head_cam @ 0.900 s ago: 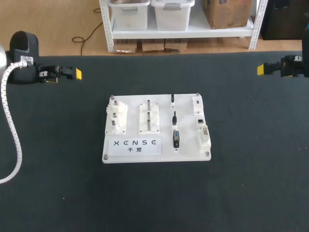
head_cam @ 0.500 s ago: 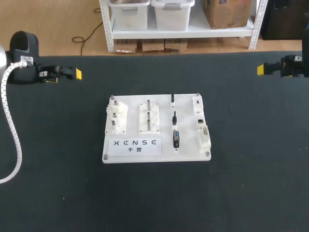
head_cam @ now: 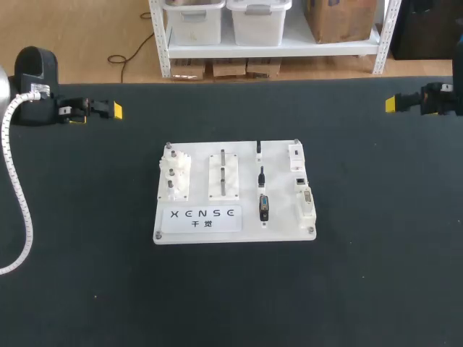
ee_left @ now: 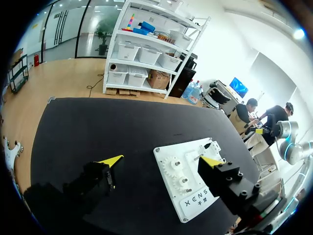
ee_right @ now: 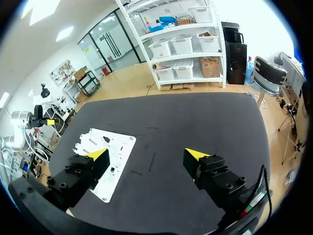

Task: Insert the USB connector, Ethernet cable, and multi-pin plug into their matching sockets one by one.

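Note:
A white practice board [head_cam: 235,231] lies flat at the table's middle. On its right half stand a thin USB connector [head_cam: 258,148], a black Ethernet plug [head_cam: 261,176] and a dark multi-pin plug [head_cam: 264,207] in a column, with white sockets [head_cam: 303,189] along the right edge. My left gripper [head_cam: 114,110] hovers far left of the board, open and empty. My right gripper [head_cam: 391,104] stays far right, open and empty. The left wrist view shows the board [ee_left: 191,205] ahead between its spread fingers [ee_left: 111,161]. The right wrist view has the board [ee_right: 123,152] beside one finger [ee_right: 98,155].
White gears [head_cam: 176,172] and a block with pegs [head_cam: 223,176] occupy the board's left half. The black mat [head_cam: 362,275] surrounds the board on all sides. A white corrugated hose [head_cam: 18,202] trails along my left arm at the table's left edge.

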Controlling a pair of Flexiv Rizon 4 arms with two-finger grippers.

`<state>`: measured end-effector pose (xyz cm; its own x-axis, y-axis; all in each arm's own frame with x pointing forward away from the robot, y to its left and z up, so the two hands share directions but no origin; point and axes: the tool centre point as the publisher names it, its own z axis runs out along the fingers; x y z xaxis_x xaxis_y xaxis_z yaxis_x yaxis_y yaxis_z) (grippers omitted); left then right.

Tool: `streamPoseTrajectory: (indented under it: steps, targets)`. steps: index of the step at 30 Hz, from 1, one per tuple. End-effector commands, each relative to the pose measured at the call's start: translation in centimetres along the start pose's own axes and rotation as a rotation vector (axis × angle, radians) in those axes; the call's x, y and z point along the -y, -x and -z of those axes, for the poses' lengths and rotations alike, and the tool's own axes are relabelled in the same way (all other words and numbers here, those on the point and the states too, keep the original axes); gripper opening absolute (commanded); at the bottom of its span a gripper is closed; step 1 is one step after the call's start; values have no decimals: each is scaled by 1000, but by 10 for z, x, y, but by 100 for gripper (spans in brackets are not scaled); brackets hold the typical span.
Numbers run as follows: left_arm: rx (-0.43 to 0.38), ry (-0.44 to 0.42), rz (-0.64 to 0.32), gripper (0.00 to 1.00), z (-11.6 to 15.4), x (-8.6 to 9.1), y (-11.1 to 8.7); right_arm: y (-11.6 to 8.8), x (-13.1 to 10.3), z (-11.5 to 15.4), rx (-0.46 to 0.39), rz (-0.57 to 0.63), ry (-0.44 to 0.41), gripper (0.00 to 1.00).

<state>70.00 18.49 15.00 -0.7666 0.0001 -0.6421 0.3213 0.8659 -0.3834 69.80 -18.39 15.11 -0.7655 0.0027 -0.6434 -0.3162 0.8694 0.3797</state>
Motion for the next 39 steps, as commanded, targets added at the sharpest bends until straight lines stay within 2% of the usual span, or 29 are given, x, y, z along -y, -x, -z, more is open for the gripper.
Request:
streamPoseTrajectory:
  steps: [1, 5, 15, 25, 33, 39]
  targets:
    - [0, 0, 0, 100, 0, 0, 0, 0, 1, -1, 0, 1, 4, 100]
    - [0, 0, 0, 100, 0, 0, 0, 5, -11, -13, -36, 16, -29, 100]
    - [0, 0, 0, 100, 0, 0, 0, 13, -65, -58, -138, 108, -75, 100]
    - [0, 0, 0, 100, 0, 0, 0, 4, -124, -114, -226, 166, -183, 100]
    - [0, 0, 0, 100, 0, 0, 0, -15, -142, -153, -287, 119, -244, 100]
    - [0, 0, 0, 100, 0, 0, 0, -26, -146, -183, -326, 103, -336, 100]
